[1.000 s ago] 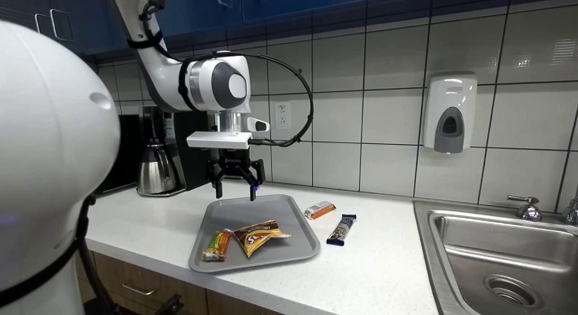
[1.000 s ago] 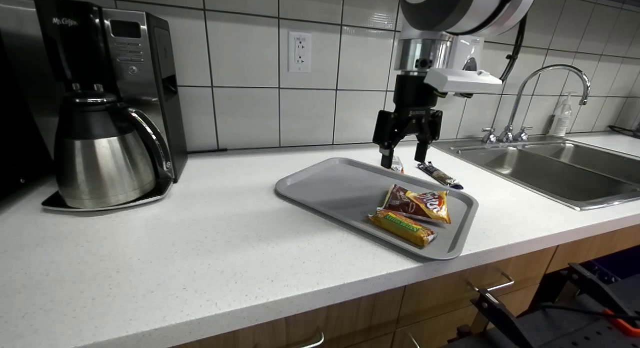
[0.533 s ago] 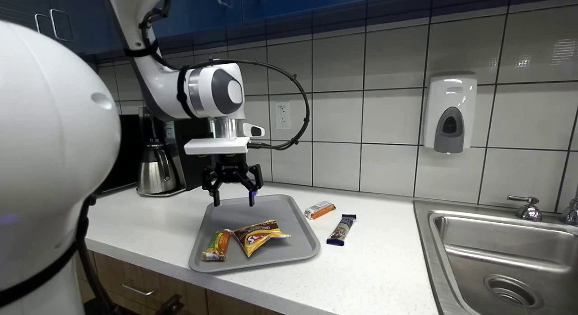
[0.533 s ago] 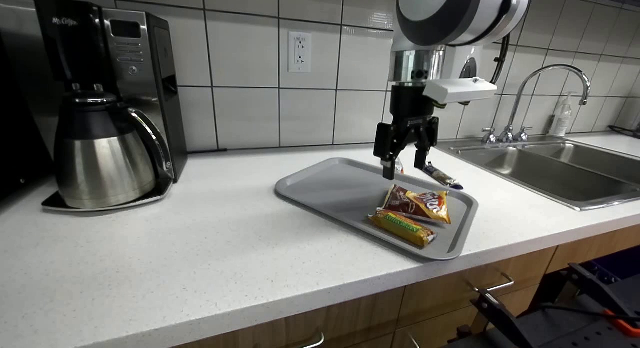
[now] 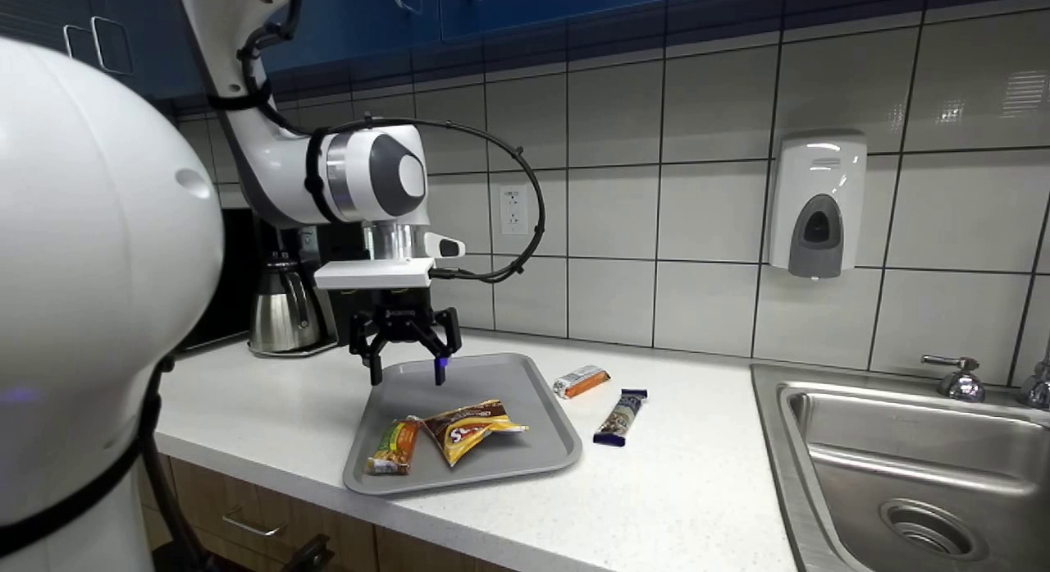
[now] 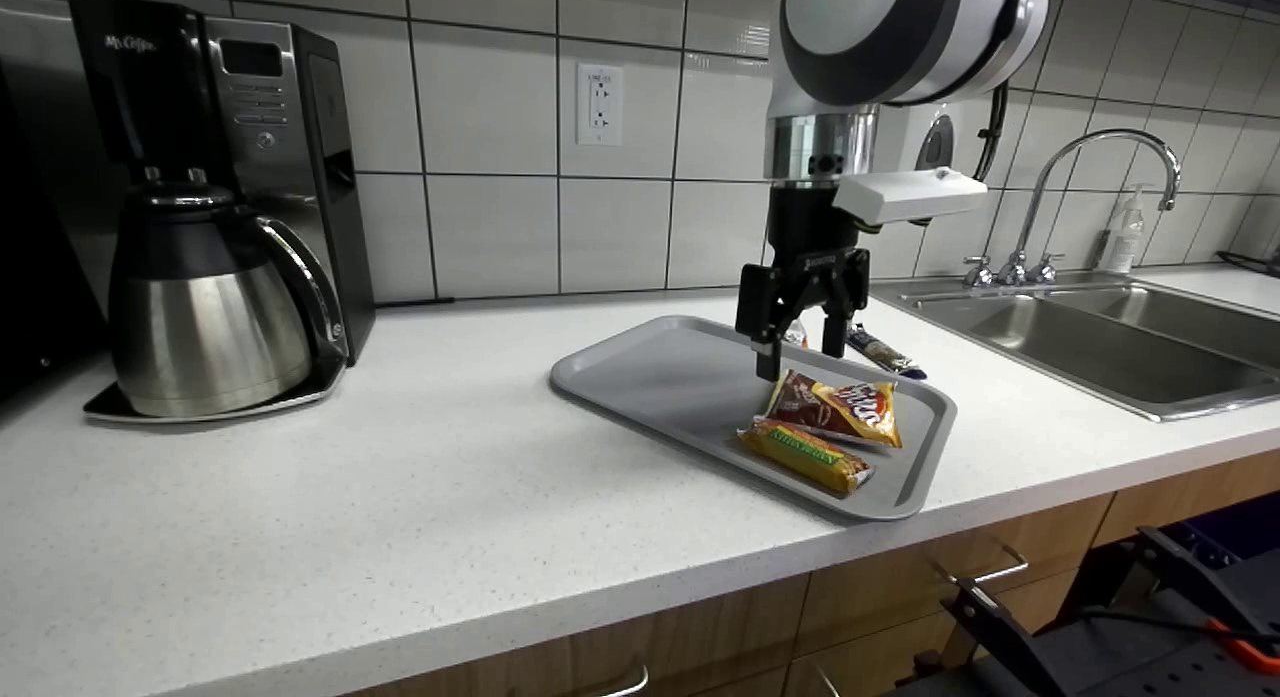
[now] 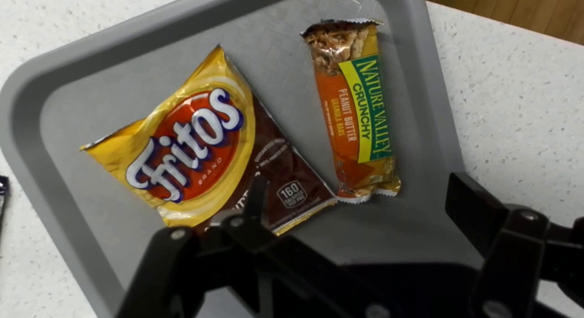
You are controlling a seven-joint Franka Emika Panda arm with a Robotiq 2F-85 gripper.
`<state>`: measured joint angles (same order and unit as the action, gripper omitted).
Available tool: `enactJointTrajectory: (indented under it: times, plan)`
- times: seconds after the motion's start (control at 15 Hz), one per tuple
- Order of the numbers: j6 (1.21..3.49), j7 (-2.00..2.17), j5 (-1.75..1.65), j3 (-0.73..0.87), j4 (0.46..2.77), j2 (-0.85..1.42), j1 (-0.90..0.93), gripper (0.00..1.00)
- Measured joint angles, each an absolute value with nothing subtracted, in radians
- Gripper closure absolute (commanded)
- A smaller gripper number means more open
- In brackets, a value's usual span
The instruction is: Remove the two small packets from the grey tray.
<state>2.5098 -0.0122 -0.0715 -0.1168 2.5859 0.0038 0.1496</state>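
While we are bringing the black two-fingered gripper [image 5: 408, 377] down over the flat grey rectangular tray [image 5: 492, 377], nothing on the tray is shifting; in an exterior view it is hanging lower and farther left than a second ago. We are keeping its jaws wide apart, holding nothing. The small oblong orange-brown wrapper with a green label [image 5: 396, 447] is lying inside the tray, toward the left near corner, its far end touching or almost touching the larger shiny yellow-and-brown bag [image 5: 466, 432]. The small oblong orange-and-silver wrapper [image 5: 581, 382] is lying on the white counter [image 5: 689, 473], just right of the tray, and we are reckoning two packets out, two remaining. We are probably lining up on the green-labelled wrapper; the bag may be crowding us.
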Motion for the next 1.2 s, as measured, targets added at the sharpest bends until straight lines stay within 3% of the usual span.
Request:
enactJointTrajectory:
  times: [1.2]
  plan:
    - [2.512, -0.007, -0.020, -0.121, 2.629, 0.075, 0.156, 0.00]
